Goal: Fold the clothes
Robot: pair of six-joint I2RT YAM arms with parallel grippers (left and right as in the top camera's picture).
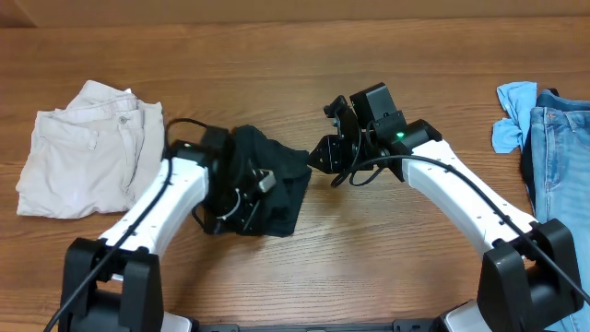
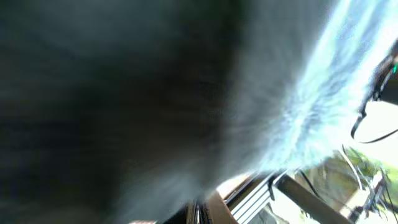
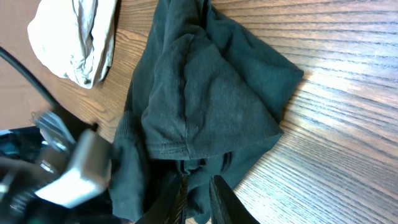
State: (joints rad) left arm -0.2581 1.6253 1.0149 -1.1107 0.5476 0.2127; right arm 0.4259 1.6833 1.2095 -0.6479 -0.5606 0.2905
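T-shirt (image 1: 263,184), black-navy, lies in a crumpled heap at desk (image 1: 304,55) centre, between both arms. Not spread, no fold made yet.

L tool (image 1: 253,189): sits on or in the heap, near its middle. L wrist cam is filled w/ blurred dark cloth, fingertips visible at the bottom edge, closed. Judgement: it is that deep in the cloth either to hold the bulk down or to grab a layer.

R tool (image 3: 199,193): at the heap's right-hand corner. Narrow gap btw fingers (image 3: 224,199), w/ no cloth in it, so it reads as empty, held above the T-shirt. Overhead: that corner points toward R tool. It waits still, pulling nothing.

Orientation: heap's long axis runs approx far-to-near across the desk, top leaning slightly left, w/ the one corner sticking out right. A stitched hem shows in R wrist cam, poss. a sleeve. Collar and chest letters not visible, so cannot tell which way the neck points or which face is up.

Cream shorts (image 1: 88,148) well apart at left, blue jeans (image 1: 558,157) well apart at right. Neither touches the shirt.
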